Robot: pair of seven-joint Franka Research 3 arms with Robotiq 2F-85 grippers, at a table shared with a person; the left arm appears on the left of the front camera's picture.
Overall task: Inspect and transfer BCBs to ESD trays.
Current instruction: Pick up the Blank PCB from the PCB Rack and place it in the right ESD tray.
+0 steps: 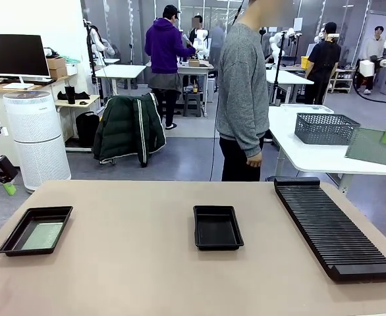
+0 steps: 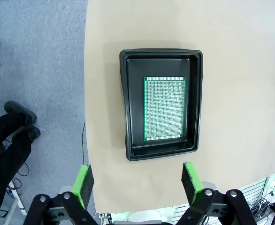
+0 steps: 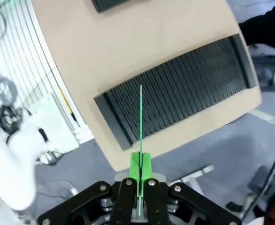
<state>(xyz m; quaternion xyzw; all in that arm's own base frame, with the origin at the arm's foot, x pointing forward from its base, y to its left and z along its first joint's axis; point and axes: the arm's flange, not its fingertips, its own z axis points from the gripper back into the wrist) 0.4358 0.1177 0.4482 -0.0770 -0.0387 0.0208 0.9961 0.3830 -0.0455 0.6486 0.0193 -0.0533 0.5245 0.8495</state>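
Worktop: a broad tan worktop (image 1: pixel 140 263), matte and plain, running across the front view from edge to edge.
Left tray: a black ESD tray (image 1: pixel 36 230) near the worktop's left edge, with one BCB (image 1: pixel 43 236) lying flat inside it; from the left wrist view the same tray (image 2: pixel 162 103) sits straight below, the board (image 2: pixel 164 108) off-centre toward one long wall.
Middle tray: a second black tray (image 1: pixel 217 227) near the centre of the worktop, its floor bare.
Rack: a long black ribbed slotted rack (image 1: pixel 334 227) along the right side, slots running crosswise.
Left pincer: the left pincer (image 2: pixel 136 182) hangs above the worktop's edge beside the left tray, jaws spread wide, nothing between its green pads.
Right pincer: the right pincer (image 3: pixel 141 171) is clamped on a second BCB (image 3: pixel 141 117), seen edge-on as a thin green line, above the rack (image 3: pixel 175 93).
Person: stands at the far side in a grey sweater (image 1: pixel 243 85), arms down.
Room: grey floor, a white cylindrical air purifier (image 1: pixel 36 138), a dark green jacket (image 1: pixel 128 126) over a chair, white tables and a grey mesh basket (image 1: pixel 327 128) behind.
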